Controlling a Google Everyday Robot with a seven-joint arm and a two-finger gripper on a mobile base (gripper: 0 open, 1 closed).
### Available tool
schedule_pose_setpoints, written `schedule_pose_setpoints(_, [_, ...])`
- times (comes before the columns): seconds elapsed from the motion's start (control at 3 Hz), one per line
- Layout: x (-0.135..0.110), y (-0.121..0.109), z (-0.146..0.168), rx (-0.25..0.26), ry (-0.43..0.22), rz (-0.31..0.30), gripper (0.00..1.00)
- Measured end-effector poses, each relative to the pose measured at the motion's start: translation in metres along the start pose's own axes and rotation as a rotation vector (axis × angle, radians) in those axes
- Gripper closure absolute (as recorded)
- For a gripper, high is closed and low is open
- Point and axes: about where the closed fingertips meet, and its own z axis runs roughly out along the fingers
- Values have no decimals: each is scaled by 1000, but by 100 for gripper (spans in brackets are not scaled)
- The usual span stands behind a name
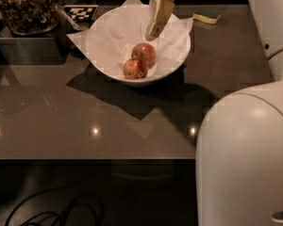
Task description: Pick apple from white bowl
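Observation:
The white bowl (pixel 177 60), lined with a white paper sheet whose corners stick out past the rim, stands at the back middle of the dark table. Two red-orange apples lie in it, touching. The apple (pixel 145 53) with a yellowish blush is the rear one. A similar apple (pixel 134 68) with a small pale spot lies in front of it, to the left. My gripper (pixel 155 29) hangs down from the top edge over the bowl, its tip just above and slightly right of the rear apple, apart from it.
A yellow-green sponge (pixel 206 16) lies at the back right. A dark container of dried brown pieces (pixel 26 6) and a black-and-white marker tag (pixel 81 12) are at the back left. My white body (pixel 245 149) fills the right foreground. Cables (pixel 61 211) lie on the floor.

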Motion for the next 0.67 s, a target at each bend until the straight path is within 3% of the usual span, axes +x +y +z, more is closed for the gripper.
schedule_pose_setpoints(0.67, [15,-17,10,27,8,-39,7])
